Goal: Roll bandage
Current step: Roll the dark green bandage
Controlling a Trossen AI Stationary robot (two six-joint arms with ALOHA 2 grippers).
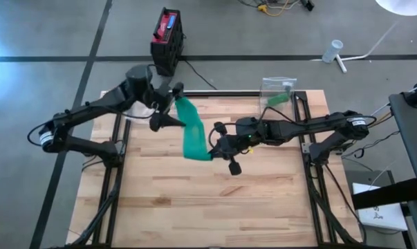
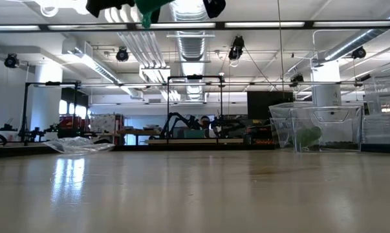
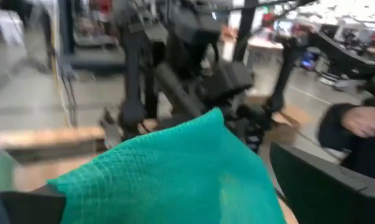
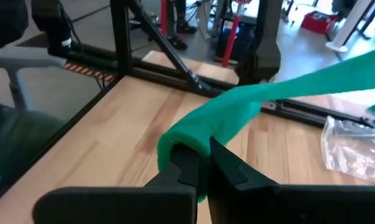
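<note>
A green bandage point(image 1: 192, 131) hangs in the air as a strip between my two grippers, above the middle of the wooden table point(image 1: 194, 200). My left gripper point(image 1: 175, 109) is shut on its far end. My right gripper point(image 1: 212, 149) is shut on its near end, where the strip is bunched into a roll point(image 4: 184, 140). In the low view only a bit of the bandage point(image 2: 149, 10) shows at the picture's top, well clear of the table. My left gripper holds the bandage's far end point(image 3: 175, 180) between its two fingers; the cloth fills the gap between them. The strip runs from there toward my right gripper, clear of the table. My right gripper pinches the rolled end point(image 4: 178, 149) of the bandage between its two fingers point(image 4: 224, 165), which come at it roughly level from the table's right. The rest of the strip point(image 4: 311, 84) runs away from the roll toward my left gripper, lifted clear of the table.
A clear plastic box point(image 1: 278, 91) with something green inside stands at the table's far right; it also shows in the low view point(image 2: 314, 126). A crumpled clear bag point(image 4: 355, 149) lies on the table near its far left. A person's hand point(image 3: 361, 121) shows beyond the table.
</note>
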